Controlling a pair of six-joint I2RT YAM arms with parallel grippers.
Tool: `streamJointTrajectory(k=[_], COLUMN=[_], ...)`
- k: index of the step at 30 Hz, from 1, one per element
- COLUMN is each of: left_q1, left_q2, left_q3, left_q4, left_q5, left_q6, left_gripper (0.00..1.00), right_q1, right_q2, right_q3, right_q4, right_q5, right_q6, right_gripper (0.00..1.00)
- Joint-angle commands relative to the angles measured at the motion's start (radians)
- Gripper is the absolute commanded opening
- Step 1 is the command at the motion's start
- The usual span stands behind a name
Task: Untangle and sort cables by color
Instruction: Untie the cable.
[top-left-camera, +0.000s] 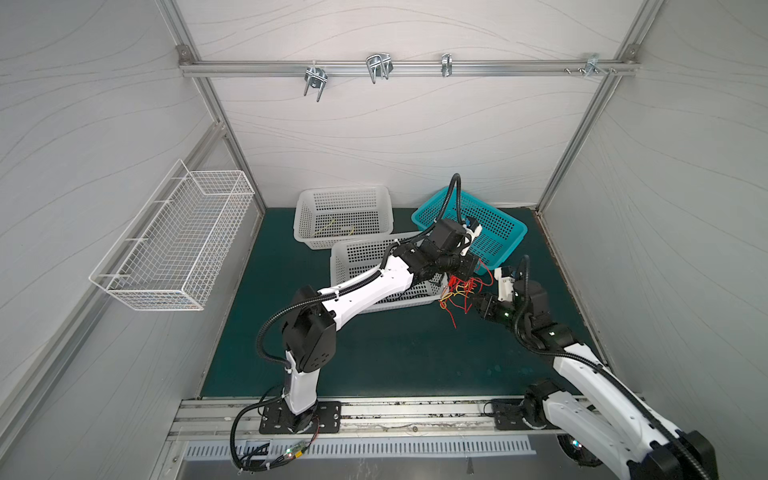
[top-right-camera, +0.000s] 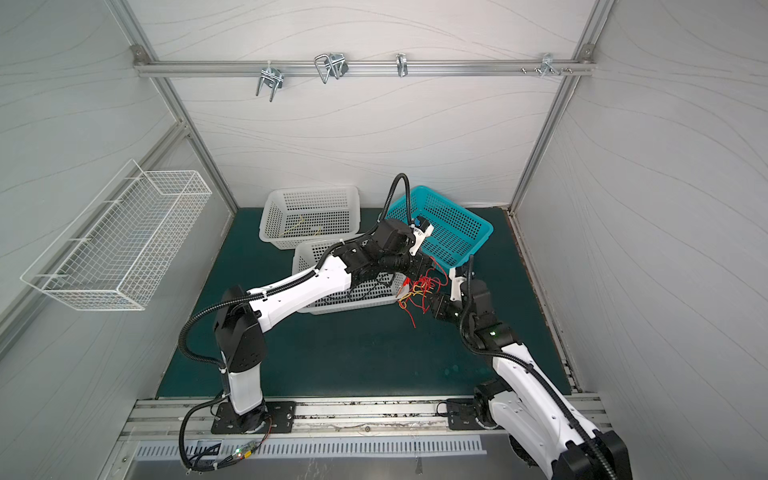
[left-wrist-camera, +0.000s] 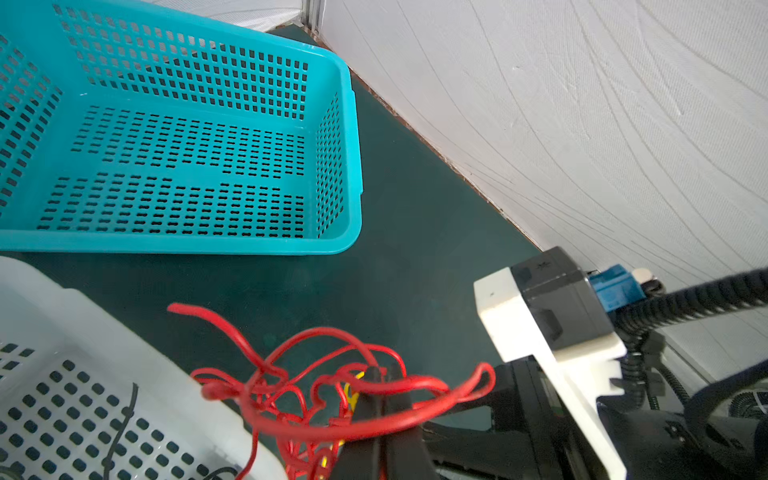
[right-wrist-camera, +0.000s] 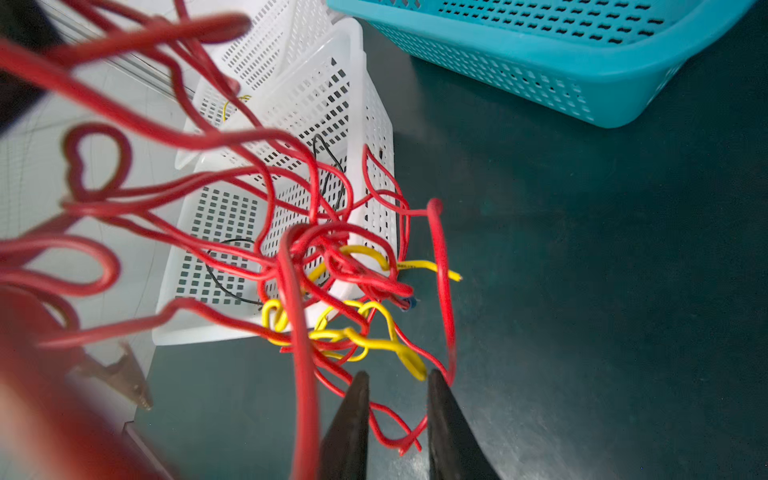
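The left hand (left-wrist-camera: 380, 372) is closed tight, its tips pinching red strands of a tangle of red and yellow cables (top-left-camera: 461, 291). In both top views the tangle (top-right-camera: 419, 291) hangs from that hand over the dark green worktop (top-left-camera: 395, 357), right of the middle and toward the back edge, just beside the right end of the nearer white basket (top-left-camera: 340, 266). Whether its lowest red end touches the worktop cannot be told.

The right hand (right-wrist-camera: 397, 374) reaches into the tangle from the right side. Its fingers (right-wrist-camera: 353, 415) stand partly apart. A red loop lies in the gap between them and a yellow end sits just beside one tip, but nothing looks clamped.

A thin black cable (right-wrist-camera: 216, 274) lies inside the nearer white basket. Yellow cables (top-left-camera: 332, 226) lie in the farther white basket (top-left-camera: 343, 192), which stands at the back edge. A blue-green basket (top-left-camera: 513, 237) sits by the back right corner, tilted.
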Motion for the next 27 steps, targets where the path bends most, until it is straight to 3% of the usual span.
streamJointTrajectory(k=[1,15,23,27], left_q1=[-0.001,-0.001,-0.001,0.003], left_q2=[-0.002,-0.016,-0.022,-0.017], left_q3=[0.042,0.03,0.008,0.0], left_q4=[0.024,0.028,0.04,0.04], left_q5=[-0.006,-0.005,-0.019,-0.032], left_q6=[-0.003,0.002,0.006,0.005], left_gripper=[0.0,0.0,0.0,0.0], right_q1=[-0.004,-0.004,-0.003,-0.003], right_q2=[0.016,0.076,0.098,0.067], right_q3=[0.01,0.003,-0.002,0.027], right_q4=[0.065,0.103,0.145,0.019], right_q5=[0.005,0.034,0.055,0.122], right_q6=[0.013,-0.018,-0.012,-0.022], right_gripper=[0.26,0.26,0.0,0.0])
